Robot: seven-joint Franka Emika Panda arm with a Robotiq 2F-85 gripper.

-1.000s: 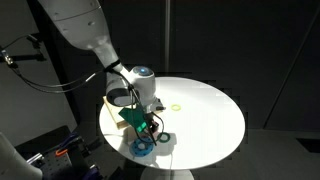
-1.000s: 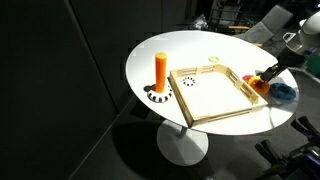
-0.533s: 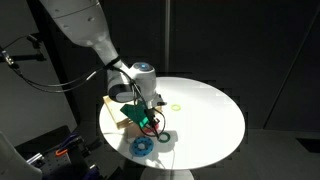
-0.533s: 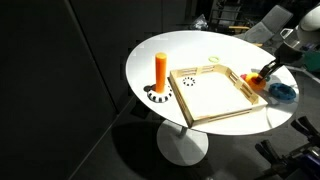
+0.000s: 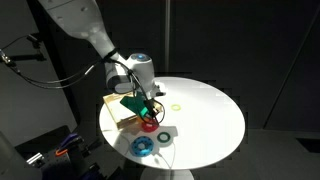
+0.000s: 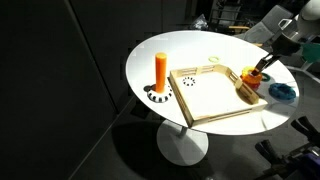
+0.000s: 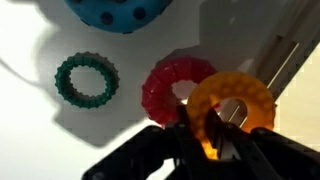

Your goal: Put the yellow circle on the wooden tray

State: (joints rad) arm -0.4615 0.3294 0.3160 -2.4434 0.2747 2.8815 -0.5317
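Arm: the white arm (image 5: 85,25) comes in from the upper left in an exterior view and slopes down over the table's near side; in an exterior view it enters at the upper right corner (image 6: 300,15).
Wrist: the pale, rounded wrist (image 5: 140,70) sits just above the hand, bent so that the tool points downward at a slant.
Gripper: the dark gripper (image 5: 147,110) hangs low over the table, seen also in an exterior view (image 6: 262,68) and from the wrist view (image 7: 205,135).
Jaws: drawn together, pinching one side of the yellow circle (image 7: 250,88).
Fingers: two dark fingers (image 7: 185,135) rise from the bottom edge of the wrist view.
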